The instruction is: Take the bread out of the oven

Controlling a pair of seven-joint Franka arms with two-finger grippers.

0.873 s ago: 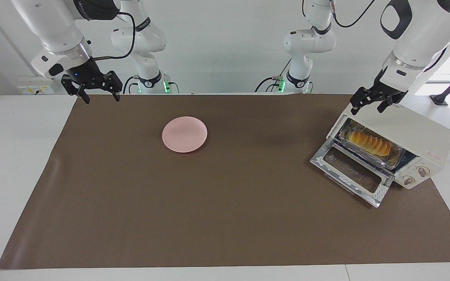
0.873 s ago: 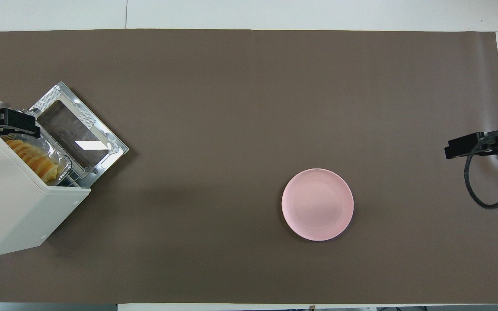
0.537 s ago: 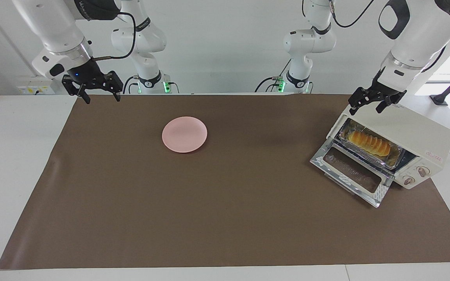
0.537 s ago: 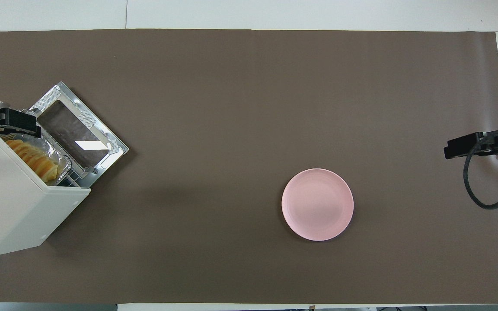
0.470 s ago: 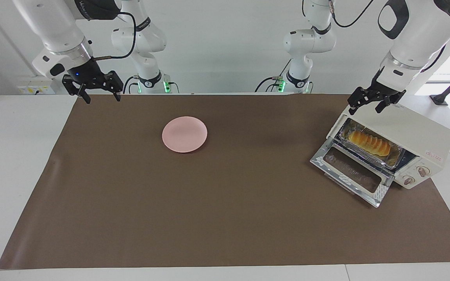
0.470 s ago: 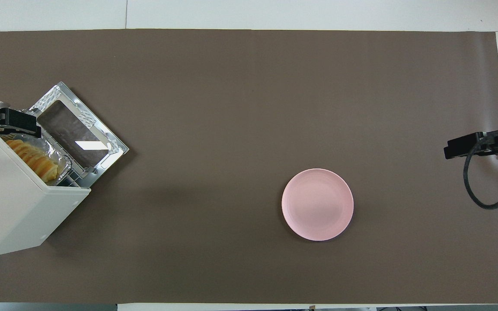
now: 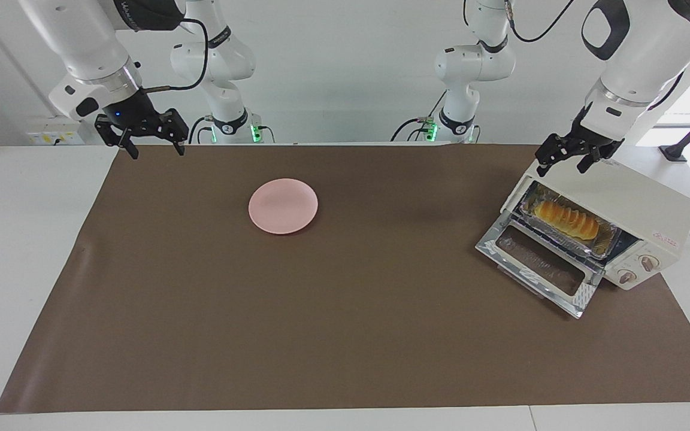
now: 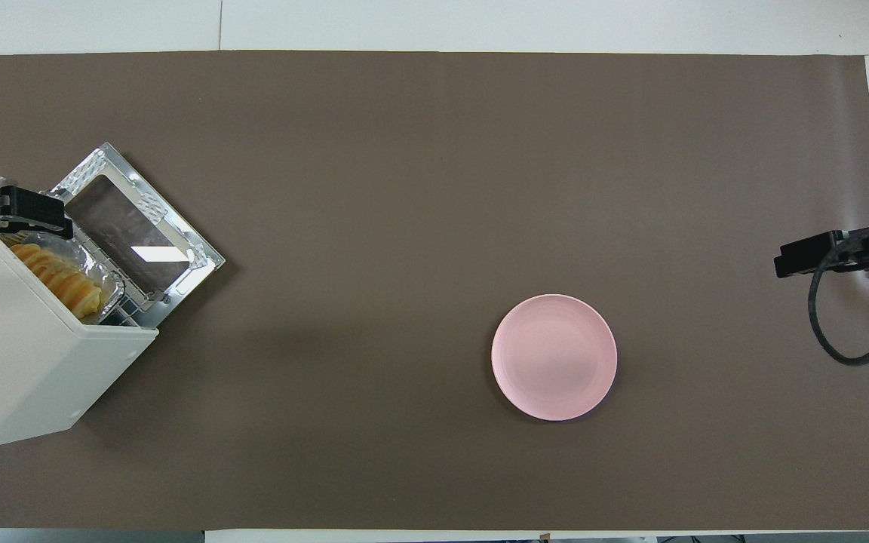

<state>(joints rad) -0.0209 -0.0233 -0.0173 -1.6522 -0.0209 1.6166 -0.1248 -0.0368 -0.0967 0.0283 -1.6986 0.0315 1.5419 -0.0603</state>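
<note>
1. Since the earliest frame, nothing shows change: bread, oven, plate and both tools hold their places.
2. Left tool: hangs over the oven (image 7: 638,206) top, at its front edge, fingers spread wide and pointing down, nothing between them. Contact with the oven top cannot be told. In the overhead view the same tool (image 8: 4,219) overlaps the oven's edge above the bread.
3. Oven (image 8: 19,362): stands at the left arm's end of the desk (image 7: 345,335), set at an angle on the brown mat (image 7: 321,311). Drop-down door (image 7: 539,263) lies open and flat in front of the cavity. Two round knobs (image 7: 637,269) face the desk edge farthest from the robots.
4. Bread (image 7: 566,218): inside the oven, lying lengthwise in a crinkled foil tray (image 7: 602,242), ridges visible. Also seen from overhead (image 8: 57,275), partly under the oven's roof.
5. Right tool (image 7: 152,146): waits in the air over the mat at the right arm's end, about midway between the long desk edges, fingers wide apart, empty. Overhead, its body (image 8: 830,253) shows at the same end.
6. Pink plate (image 7: 283,205): on the mat, nearer the robots' edge than the middle, well apart from the oven, bare.
</note>
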